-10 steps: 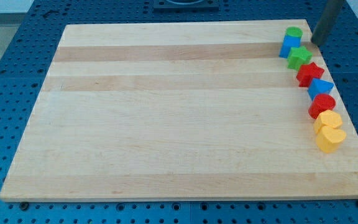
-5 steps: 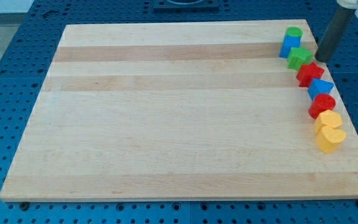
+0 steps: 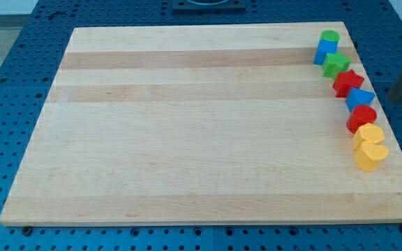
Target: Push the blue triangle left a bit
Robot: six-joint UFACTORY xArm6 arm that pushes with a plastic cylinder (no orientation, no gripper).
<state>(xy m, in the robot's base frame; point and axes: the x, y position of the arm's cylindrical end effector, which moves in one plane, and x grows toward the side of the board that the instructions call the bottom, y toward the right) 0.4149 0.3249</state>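
The blue triangle (image 3: 360,97) lies near the right edge of the wooden board (image 3: 201,125), between a red star (image 3: 347,81) above it and a red round block (image 3: 361,117) below it. My tip (image 3: 398,100) is at the view's right edge, off the board, to the right of the blue triangle at about its height. It touches no block.
A line of blocks runs down the board's right side: a green round block (image 3: 330,37), a blue block (image 3: 324,51), a green block (image 3: 336,65), then below the red round block two yellow blocks (image 3: 370,134) (image 3: 370,156). A blue pegboard surrounds the board.
My rod has moved down and to the right, from beside the green block at the top right to off the board beside the blue triangle. The blocks have not moved.
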